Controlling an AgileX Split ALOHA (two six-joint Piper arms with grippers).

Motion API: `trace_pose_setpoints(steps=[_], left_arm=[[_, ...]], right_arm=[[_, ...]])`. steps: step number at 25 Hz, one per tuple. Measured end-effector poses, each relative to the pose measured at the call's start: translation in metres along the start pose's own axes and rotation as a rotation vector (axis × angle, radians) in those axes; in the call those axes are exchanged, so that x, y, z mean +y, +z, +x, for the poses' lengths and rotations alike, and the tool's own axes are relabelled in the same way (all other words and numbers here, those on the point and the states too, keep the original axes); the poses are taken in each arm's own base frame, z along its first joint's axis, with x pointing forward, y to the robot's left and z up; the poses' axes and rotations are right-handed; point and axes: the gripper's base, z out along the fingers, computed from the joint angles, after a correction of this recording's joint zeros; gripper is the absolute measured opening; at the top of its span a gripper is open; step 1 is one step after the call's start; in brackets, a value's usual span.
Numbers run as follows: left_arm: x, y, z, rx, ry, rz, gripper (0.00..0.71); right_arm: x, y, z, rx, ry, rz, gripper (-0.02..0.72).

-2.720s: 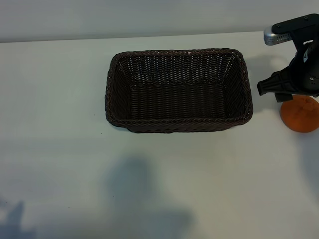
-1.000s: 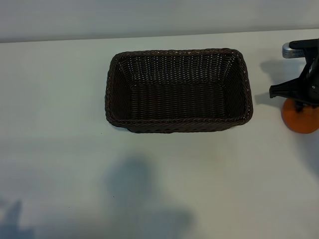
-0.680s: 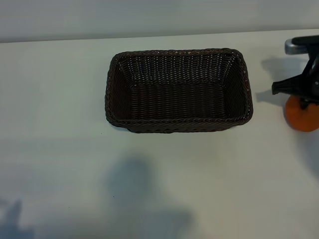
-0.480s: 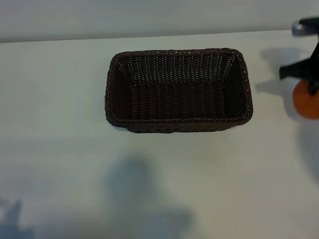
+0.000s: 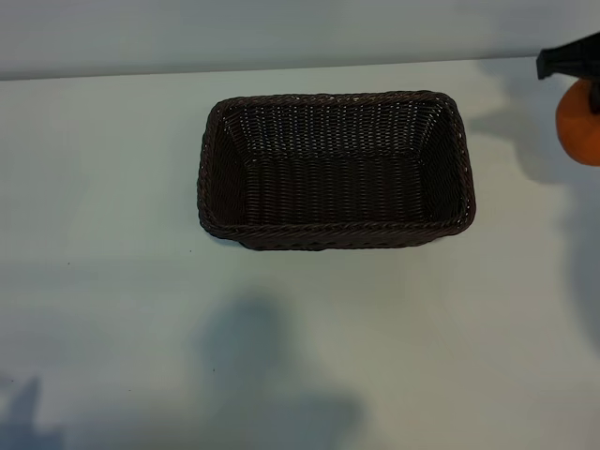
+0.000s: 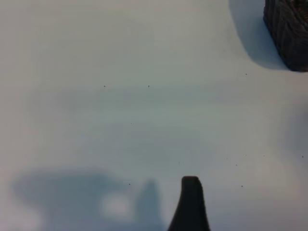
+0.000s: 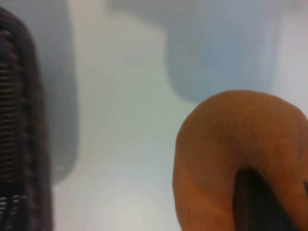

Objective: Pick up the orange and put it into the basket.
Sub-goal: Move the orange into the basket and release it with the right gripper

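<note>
- One orange (image 5: pixel 580 124) hung at the far right edge of the exterior view, clamped in the right claw (image 5: pixel 592 94) and lifted clear of the table (image 5: pixel 112 281).
- Only a dark part of that claw showed there, sitting on top of the orange and partly cut off by the frame edge.
- From the right wrist view, the orange (image 7: pixel 231 159) filled the near corner, with one dark finger (image 7: pixel 255 202) pressed against its skin; the other finger was hidden.
- The orange sat directly under the claw, between its fingers, with pale table and a soft shadow beyond it.
- The basket (image 5: pixel 335 232) rested on the table near the middle of the exterior view, well apart from the orange and to its left, holding nothing.
- Its wicker rim (image 7: pixel 19 120) also edged the right wrist view, off to the side of the held fruit.
- The left claw (image 6: pixel 190 204) hovered over bare table with its fingers apart, holding nothing; one dark fingertip was all that showed, and a corner of the basket (image 6: pixel 288 33) lay farther off.
</note>
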Motion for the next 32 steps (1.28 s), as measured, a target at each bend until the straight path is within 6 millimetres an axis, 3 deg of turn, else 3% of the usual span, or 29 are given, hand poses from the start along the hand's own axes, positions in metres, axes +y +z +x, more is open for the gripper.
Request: trace_pose_setpoints(steps=[3, 7, 13, 16, 27, 32], left_arm=[[0.000, 0.000, 0.000, 0.000, 0.000, 0.000, 0.592], [0.000, 0.000, 0.000, 0.000, 0.000, 0.000, 0.592], [0.000, 0.000, 0.000, 0.000, 0.000, 0.000, 0.592], [0.000, 0.000, 0.000, 0.000, 0.002, 0.000, 0.592], [0.000, 0.000, 0.000, 0.000, 0.004, 0.000, 0.592], [0.000, 0.000, 0.000, 0.000, 0.004, 0.000, 0.592]], right_arm=[[0.015, -0.009, -0.004, -0.024, -0.030, -0.041, 0.091], [0.054, -0.022, -0.003, -0.048, -0.111, -0.107, 0.091], [0.126, -0.038, 0.019, -0.068, -0.282, -0.217, 0.090], [0.149, -0.039, 0.027, -0.092, -0.336, -0.252, 0.090], [0.184, 0.000, 0.016, -0.044, -0.390, -0.271, 0.090], [0.197, 0.033, 0.021, 0.019, -0.433, -0.253, 0.089]])
